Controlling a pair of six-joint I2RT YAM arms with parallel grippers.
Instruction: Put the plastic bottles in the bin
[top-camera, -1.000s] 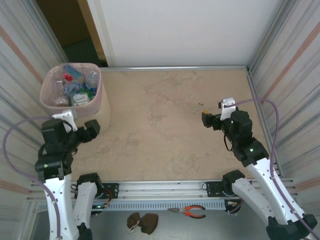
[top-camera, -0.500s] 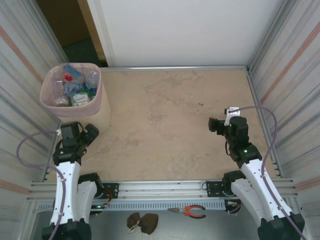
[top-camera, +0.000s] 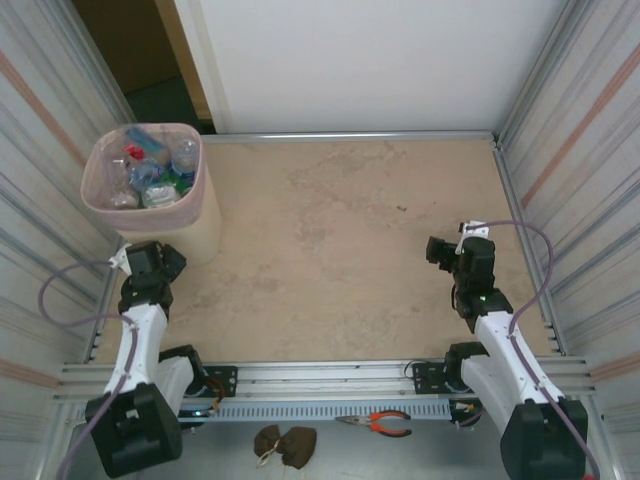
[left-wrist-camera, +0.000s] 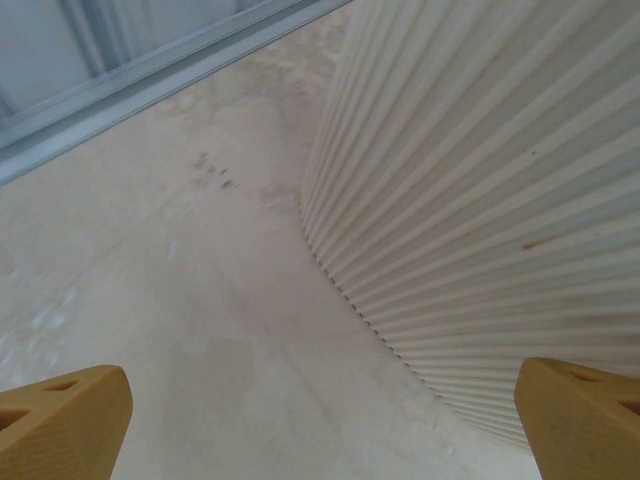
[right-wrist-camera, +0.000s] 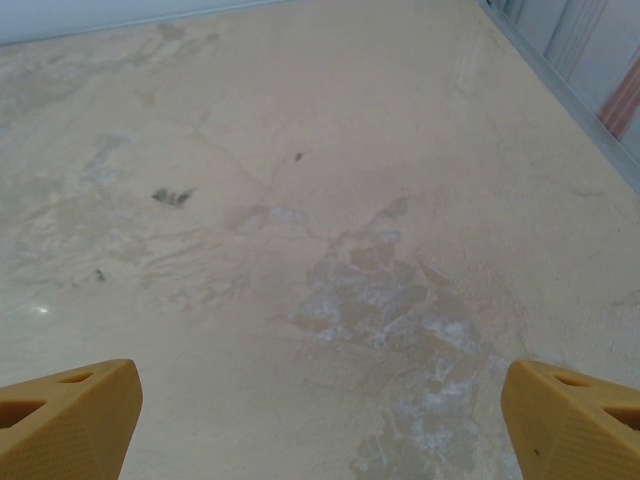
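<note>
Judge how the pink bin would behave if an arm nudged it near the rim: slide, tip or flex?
Likely tips rather than slides: the bin stands tall, pushed high. Probably fairly light, being thin translucent plastic holding small bottles. Its ribbed wall, close in the left wrist view, may flex slightly.

The white-and-black left arm (top-camera: 135, 345) and right arm (top-camera: 510, 340) sit folded low in the frame's bottom corners. The black left gripper (top-camera: 160, 262) and right gripper (top-camera: 437, 250) spread their yellow fingers (left-wrist-camera: 60, 425) wide apart, holding nothing.
</note>
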